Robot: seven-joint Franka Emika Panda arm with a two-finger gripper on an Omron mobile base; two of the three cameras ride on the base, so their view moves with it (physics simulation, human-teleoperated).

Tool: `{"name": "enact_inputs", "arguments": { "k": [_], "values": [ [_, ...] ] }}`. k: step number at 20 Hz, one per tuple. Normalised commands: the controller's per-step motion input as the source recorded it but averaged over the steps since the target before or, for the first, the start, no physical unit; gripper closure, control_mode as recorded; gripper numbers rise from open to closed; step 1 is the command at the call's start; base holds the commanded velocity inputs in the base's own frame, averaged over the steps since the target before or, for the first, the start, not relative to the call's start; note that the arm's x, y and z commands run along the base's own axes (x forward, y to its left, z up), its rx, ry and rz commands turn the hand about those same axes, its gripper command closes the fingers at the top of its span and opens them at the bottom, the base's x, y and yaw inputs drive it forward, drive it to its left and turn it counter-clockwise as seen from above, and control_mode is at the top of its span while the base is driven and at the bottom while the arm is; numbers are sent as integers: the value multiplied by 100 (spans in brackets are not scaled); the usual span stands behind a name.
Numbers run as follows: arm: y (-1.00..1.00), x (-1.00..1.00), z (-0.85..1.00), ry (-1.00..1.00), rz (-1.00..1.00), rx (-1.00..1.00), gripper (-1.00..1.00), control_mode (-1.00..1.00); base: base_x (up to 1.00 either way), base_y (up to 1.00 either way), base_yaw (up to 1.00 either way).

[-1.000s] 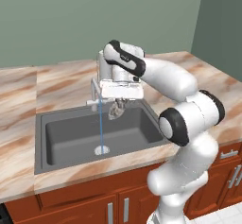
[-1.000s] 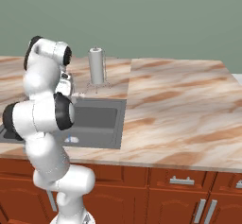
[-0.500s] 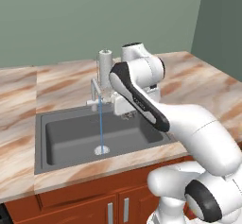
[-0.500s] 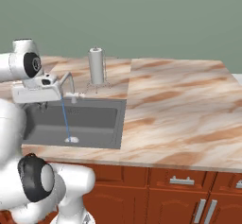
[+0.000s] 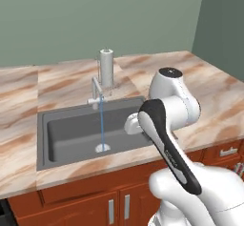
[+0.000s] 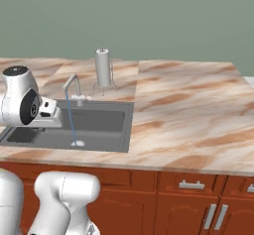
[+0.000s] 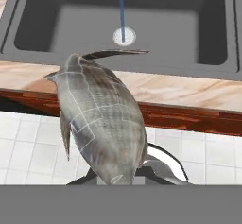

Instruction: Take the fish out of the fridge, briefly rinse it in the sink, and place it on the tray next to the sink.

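tool [image 7: 124, 178] grips fish [image 7: 100, 124]; no readable writing

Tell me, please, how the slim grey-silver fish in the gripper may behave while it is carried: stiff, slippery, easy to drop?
The slim grey-silver fish probably stays stiff: it stands out from the gripper without sagging. Its smooth, tapered body may slide, since the hold looks near one end. The water stream is running, so a wet skin is possible.
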Motion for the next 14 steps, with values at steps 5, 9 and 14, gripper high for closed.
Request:
{"name": "enact_inputs", "arguments": {
  "k": [5, 9, 14],
  "values": [
    [0, 0, 0, 0, 0, 0, 100, 100, -71, 90, 0],
    [0, 0, 0, 0, 0, 0, 100, 100, -7, 100, -5],
    [0, 0, 0, 0, 0, 0, 100, 100, 31, 100, -14]
  ]
}}
